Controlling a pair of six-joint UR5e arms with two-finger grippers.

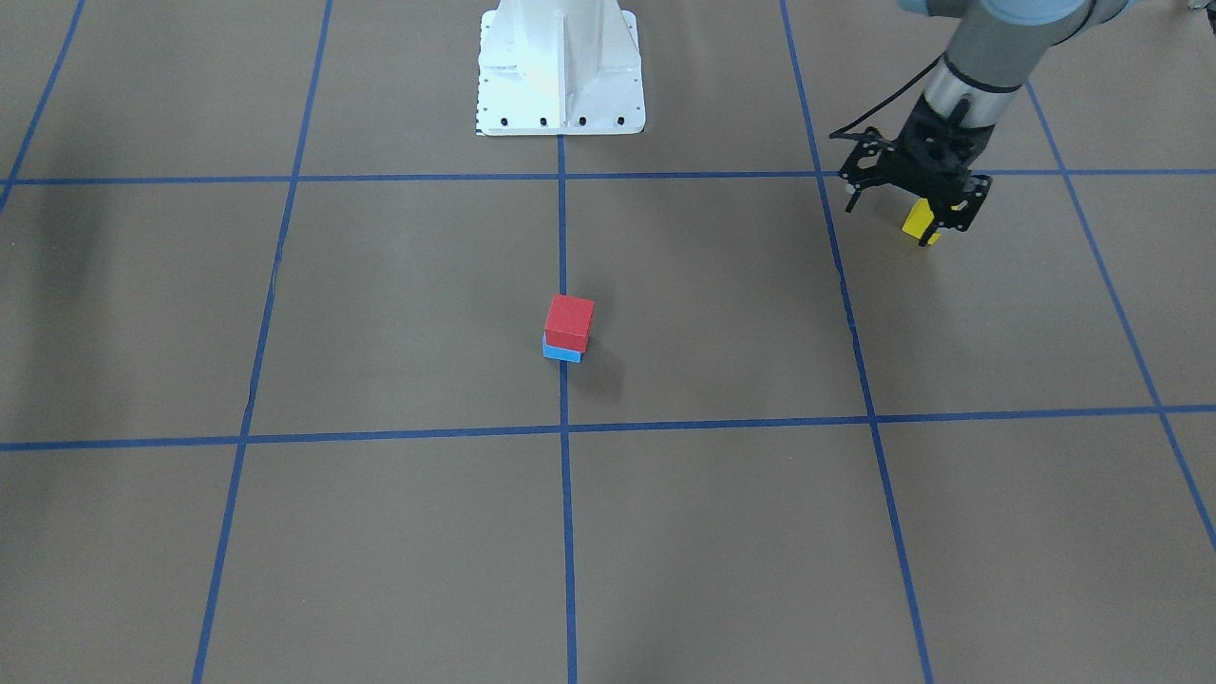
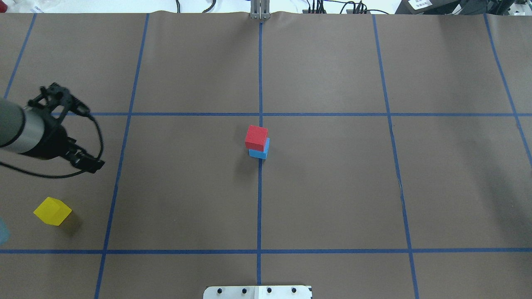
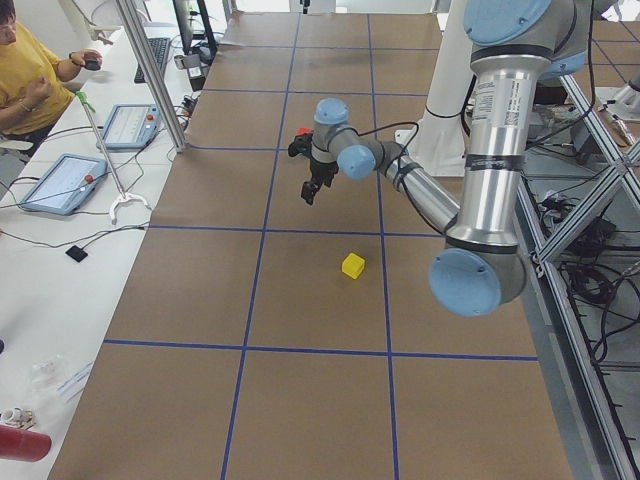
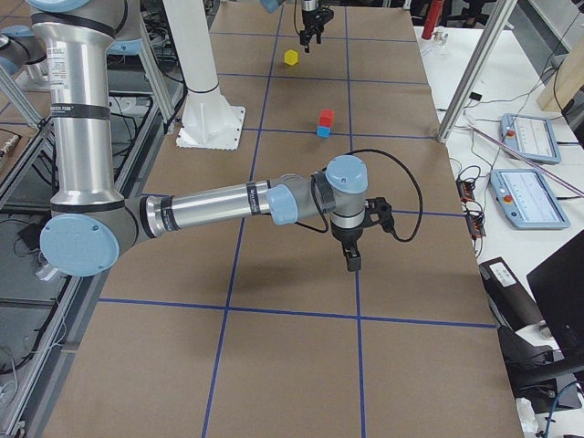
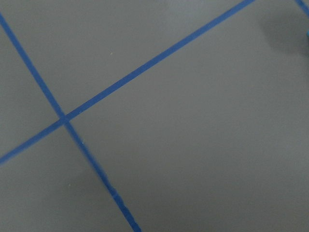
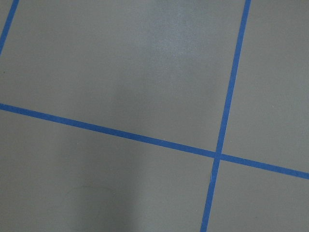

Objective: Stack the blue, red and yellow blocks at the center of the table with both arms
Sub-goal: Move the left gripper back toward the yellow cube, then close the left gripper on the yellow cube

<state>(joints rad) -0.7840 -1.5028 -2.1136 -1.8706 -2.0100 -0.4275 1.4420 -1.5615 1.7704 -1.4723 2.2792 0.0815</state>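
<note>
The red block [image 1: 570,321] sits on the blue block [image 1: 560,353] at the centre of the tabletop [image 1: 380,285]. The yellow block [image 2: 52,211] lies toward the left edge. The left hand [image 1: 888,220] hangs nearby, wide open and empty. The right hand [image 4: 351,262] is raised over the table, wide open and empty.

My desk [image 2: 332,187]: wide, flat, covered in matte brown paper, split into big squares by blue tape lines [image 2: 259,207]. Light even, shadows soft. Black cables [image 2: 328,7] bunched along far edge. Off my left end, long white side bench [image 3: 60,290] carrying two teal-framed touch panels [image 3: 58,182], slanted aluminium post [image 3: 150,70], operator in yellow shirt [image 3: 25,85] beside it. Off my right end, second white bench [image 4: 547,246] with two more panels [image 4: 526,137] and dark monitor [image 4: 561,283].
</note>
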